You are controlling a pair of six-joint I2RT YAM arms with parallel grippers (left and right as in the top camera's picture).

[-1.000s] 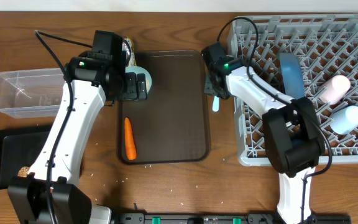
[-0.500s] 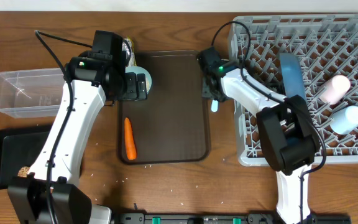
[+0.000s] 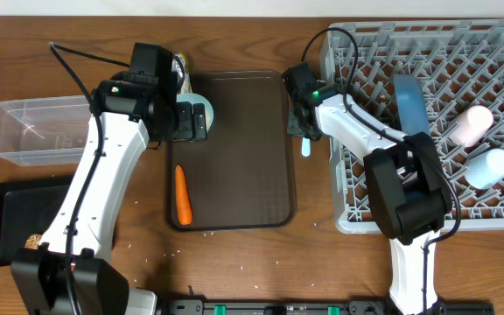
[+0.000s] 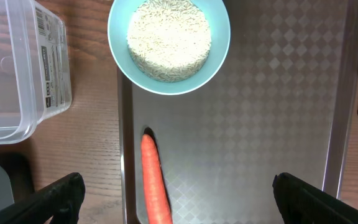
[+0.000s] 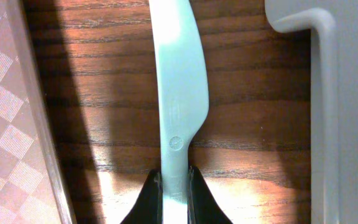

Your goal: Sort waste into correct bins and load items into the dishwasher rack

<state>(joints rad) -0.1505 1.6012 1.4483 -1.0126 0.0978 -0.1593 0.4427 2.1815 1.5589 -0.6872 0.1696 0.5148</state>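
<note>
Right gripper [image 5: 174,194] is clamped on the pale knife [image 5: 179,81]: both black fingertips [image 5: 146,202] are pressed flat against the narrow end of the handle. The knife is smooth, milky pale-aqua plastic. Its flat blade broadens away from the fingers and has a small round moulded mark just past the grip. It runs lengthwise over a strip of bare wooden table [image 5: 247,112], with the rim of the dark brown serving tray [image 5: 5,124] on one side and the rounded corner of the grey dishwasher rack [image 5: 316,93] on the other. Whether it rests on the wood or is lifted just clear, the wrist view doesn't show.

From overhead, the knife [image 3: 305,147] pokes out below the right gripper [image 3: 303,127] in the gap between tray and rack. In the rack [image 3: 427,52], the blue plate [image 3: 409,105] stands on edge among the pegs, and the pink cup [image 3: 469,125] and light blue cup [image 3: 488,166] lie near the far side.

Left gripper [image 4: 179,199] is spread wide, fingers well apart, holding nothing. It hangs above the tray's far left corner, where a pale bowl [image 4: 120,37] is heaped with white rice. The orange carrot [image 4: 154,180] lies beside the tray's left rim. Off the tray sit the clear tub [image 3: 33,129] and the black tray [image 3: 7,210], with a brown food lump [image 3: 33,241] in the black one. The table along the serving tray's front edge is bare.
</note>
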